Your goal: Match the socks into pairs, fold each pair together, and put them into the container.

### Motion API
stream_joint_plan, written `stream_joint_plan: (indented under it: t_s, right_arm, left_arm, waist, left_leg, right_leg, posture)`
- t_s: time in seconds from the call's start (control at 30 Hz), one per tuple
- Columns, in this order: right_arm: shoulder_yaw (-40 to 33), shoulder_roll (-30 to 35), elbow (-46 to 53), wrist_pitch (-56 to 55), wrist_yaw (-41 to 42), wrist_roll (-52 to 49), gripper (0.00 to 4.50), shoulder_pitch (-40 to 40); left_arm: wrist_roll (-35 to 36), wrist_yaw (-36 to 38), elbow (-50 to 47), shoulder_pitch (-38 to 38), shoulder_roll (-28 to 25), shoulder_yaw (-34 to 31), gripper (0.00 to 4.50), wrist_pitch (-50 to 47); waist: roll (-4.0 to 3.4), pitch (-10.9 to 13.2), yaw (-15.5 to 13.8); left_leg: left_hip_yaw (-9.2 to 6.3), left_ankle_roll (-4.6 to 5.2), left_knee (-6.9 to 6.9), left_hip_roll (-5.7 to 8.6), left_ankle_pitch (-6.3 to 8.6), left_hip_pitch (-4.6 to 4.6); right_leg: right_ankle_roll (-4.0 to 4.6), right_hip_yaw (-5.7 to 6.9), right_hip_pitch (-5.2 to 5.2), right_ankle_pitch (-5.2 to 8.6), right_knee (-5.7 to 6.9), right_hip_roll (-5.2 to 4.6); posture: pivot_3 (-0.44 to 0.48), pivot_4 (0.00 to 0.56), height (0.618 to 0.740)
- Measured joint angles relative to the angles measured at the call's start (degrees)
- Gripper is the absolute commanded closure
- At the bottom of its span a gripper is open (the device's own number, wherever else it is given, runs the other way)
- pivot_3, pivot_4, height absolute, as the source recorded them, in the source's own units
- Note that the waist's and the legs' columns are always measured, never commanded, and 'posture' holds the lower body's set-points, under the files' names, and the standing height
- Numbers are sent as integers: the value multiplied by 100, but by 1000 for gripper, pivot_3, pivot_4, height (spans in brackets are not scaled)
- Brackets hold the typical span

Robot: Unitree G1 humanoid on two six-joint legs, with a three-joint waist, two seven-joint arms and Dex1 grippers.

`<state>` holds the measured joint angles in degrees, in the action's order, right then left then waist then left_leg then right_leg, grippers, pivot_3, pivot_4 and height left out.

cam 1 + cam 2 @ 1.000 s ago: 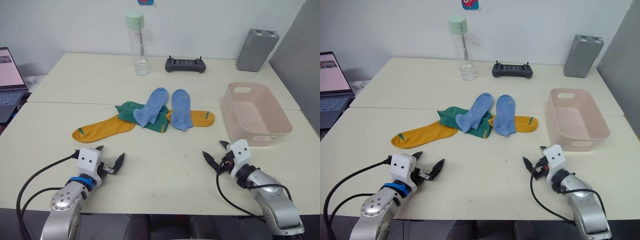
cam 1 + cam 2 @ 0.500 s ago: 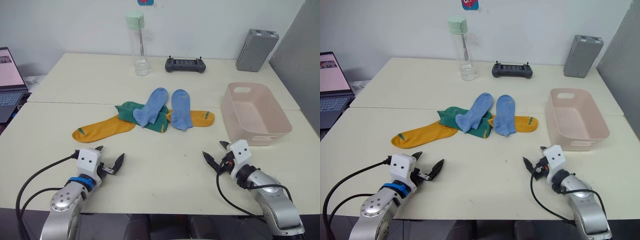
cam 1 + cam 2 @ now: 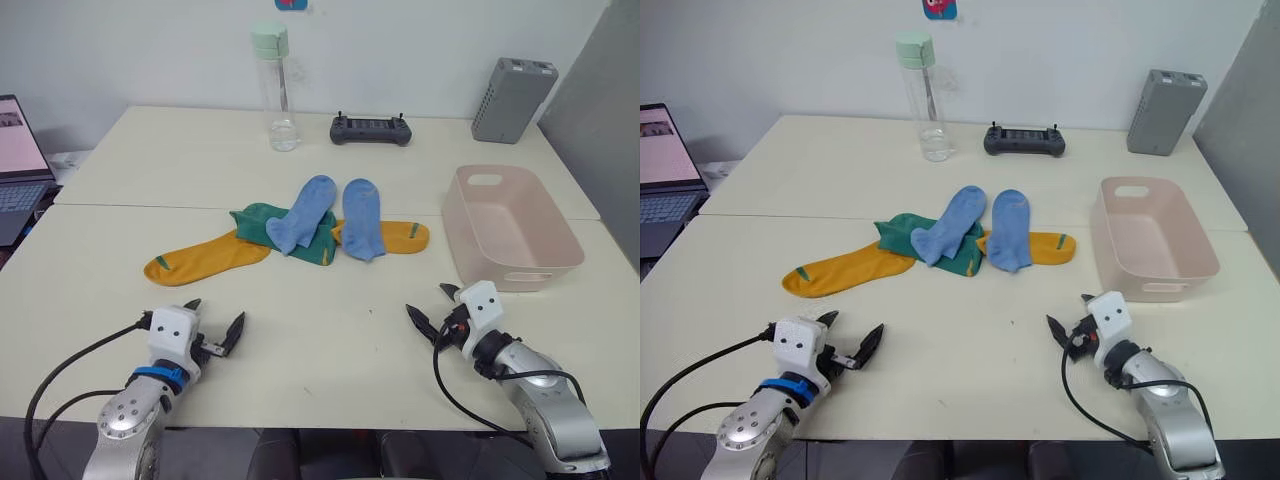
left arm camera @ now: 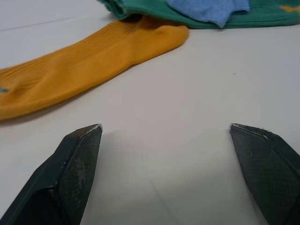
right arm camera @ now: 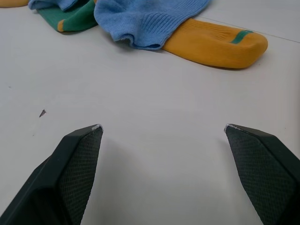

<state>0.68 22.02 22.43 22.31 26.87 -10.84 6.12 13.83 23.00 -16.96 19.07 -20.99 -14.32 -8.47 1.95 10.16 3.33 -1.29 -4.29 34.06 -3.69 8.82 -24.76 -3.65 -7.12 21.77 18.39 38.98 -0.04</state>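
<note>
Black fingers on your left gripper (image 3: 213,322) and right gripper (image 3: 432,306) are spread wide, holding nothing, above bare table (image 3: 320,350). Your socks (image 3: 300,232) lie heaped mid-table, left of the pink container (image 3: 510,226).

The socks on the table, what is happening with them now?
Nothing is being handled. The socks lie in a loose pile at the middle of the table, blue ones on top of green and yellow ones. The left gripper and right gripper are open, near the front edge. The pink container holds no socks.
</note>
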Motion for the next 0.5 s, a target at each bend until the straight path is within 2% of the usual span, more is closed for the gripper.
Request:
stream_joint_plan:
  t_s: [0.3,0.43,0.5]
  right_arm:
    - [76,54,0,-64,167,-1,47,-70]
    - [466,674,65,-48,860,-5,47,-519]
    - [490,666,224,84,998,-183,47,-900]
  left_arm:
    - [528,215,-85,140,-51,-271,0,-265]
    - [516,907,-205,-128,-601,17,0,-75]
    - [513,1181,-279,-424,-797,156,0,15]
  waist:
    - [4,-3,-1]
    - [5,-2,-6]
    - [4,-2,-8]
  left_leg:
    - [2,0,1,1,0,1]
    - [5,0,2,1,0,0]
    - [4,0,1,1,0,0]
  right_leg:
    - [0,-2,4,0,0,-2]
    - [1,-2,28,-1,0,-2]
    - [-1,-1,21,-2,0,-1]
  posture:
    - [0,150,740]
    - [0,150,740]
    - [0,150,740]
